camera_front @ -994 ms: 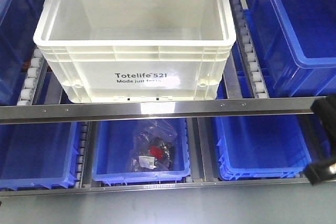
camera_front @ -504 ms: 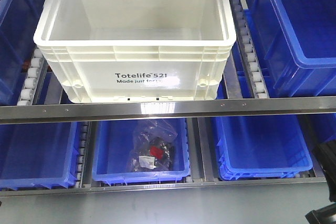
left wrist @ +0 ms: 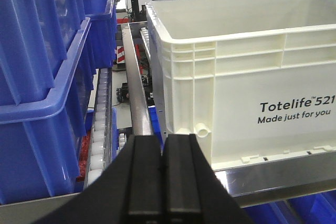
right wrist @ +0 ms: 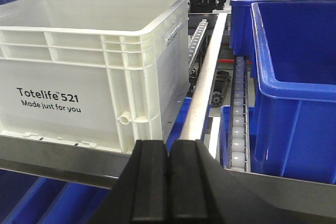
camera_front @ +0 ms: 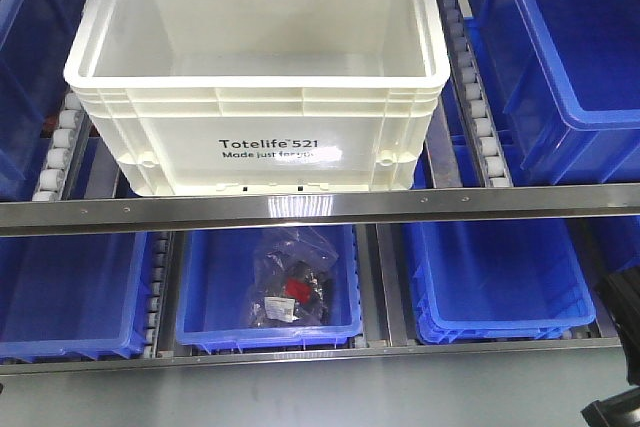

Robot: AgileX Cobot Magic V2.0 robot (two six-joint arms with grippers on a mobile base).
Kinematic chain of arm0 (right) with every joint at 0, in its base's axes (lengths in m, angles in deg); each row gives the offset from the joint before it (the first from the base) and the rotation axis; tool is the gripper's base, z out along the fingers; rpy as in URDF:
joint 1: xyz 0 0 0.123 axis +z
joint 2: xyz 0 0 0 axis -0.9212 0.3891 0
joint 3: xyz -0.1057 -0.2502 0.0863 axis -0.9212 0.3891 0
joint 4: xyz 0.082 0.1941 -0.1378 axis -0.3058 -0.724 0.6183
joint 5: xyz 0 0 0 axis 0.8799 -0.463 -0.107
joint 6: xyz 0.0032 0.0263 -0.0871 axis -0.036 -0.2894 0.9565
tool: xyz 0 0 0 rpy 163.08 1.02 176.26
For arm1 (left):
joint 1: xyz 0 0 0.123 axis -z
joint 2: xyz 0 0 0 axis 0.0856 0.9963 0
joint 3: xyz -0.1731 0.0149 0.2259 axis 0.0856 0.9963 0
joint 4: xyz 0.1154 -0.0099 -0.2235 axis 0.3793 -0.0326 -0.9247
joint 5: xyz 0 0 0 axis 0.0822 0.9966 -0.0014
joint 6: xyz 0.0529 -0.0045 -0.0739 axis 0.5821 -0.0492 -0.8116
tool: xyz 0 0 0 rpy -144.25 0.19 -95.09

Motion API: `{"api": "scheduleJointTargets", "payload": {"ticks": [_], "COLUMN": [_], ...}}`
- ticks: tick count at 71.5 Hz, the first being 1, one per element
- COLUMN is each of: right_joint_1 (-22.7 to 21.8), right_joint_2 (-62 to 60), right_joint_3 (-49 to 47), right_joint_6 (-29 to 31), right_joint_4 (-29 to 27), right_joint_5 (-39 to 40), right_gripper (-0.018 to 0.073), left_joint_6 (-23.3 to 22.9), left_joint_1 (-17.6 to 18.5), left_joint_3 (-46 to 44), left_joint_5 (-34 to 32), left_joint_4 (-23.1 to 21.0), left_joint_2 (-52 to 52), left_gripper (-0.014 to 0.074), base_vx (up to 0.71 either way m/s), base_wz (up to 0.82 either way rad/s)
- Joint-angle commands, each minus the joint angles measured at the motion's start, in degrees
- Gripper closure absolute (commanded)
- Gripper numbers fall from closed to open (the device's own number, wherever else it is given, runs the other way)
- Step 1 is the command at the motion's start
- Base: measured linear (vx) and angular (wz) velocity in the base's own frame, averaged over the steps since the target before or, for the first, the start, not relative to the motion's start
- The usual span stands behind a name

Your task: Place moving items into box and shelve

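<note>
Totelife-printed white box (camera_front: 260, 77) sits on the upper shelf level, its front wall just behind the metal rail (camera_front: 300, 209) that runs across the rack. Its visible inside shows only bare white walls and floor, and no balls show in any view. Roller tracks (camera_front: 475, 97) run along both sides of the box, and beyond them, left and right of it, stand large blue bins (camera_front: 570, 57). Below the rail, under the box, a smaller blue bin (camera_front: 268, 287) holds a clear plastic bag (camera_front: 290, 282) with dark and red contents.

From the left wrist view the left tool (left wrist: 163, 177) has its two black fingers pressed together with nothing between them, in front of the box's left front corner. The right tool (right wrist: 169, 179) is likewise closed on nothing, facing the box's right front corner. In the front view a dark part of an arm shows at the lower right edge, below the rail.
</note>
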Motion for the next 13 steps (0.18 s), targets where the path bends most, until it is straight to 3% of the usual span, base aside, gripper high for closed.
{"api": "scheduleJointTargets", "payload": {"ticks": [1,13], "right_joint_1": [-0.2,-0.2], "right_joint_2": [-0.2,-0.2], "right_joint_3": [0.3,0.3], "right_joint_6": [0.4,0.4], "right_joint_4": [0.1,0.1], "right_joint_5": [4.3,4.3], "right_gripper": [0.0575,0.0575], "left_joint_6": [0.0,0.0], "left_joint_1": [0.2,0.2], "left_joint_3": [0.8,0.8], "left_joint_5": [-4.7,-4.7], "left_joint_4": [0.0,0.0], "left_joint_2": [-0.9,-0.9], "left_gripper": [0.0624,0.0624], "base_vx": [0.00,0.00], "base_wz": [0.00,0.00]}}
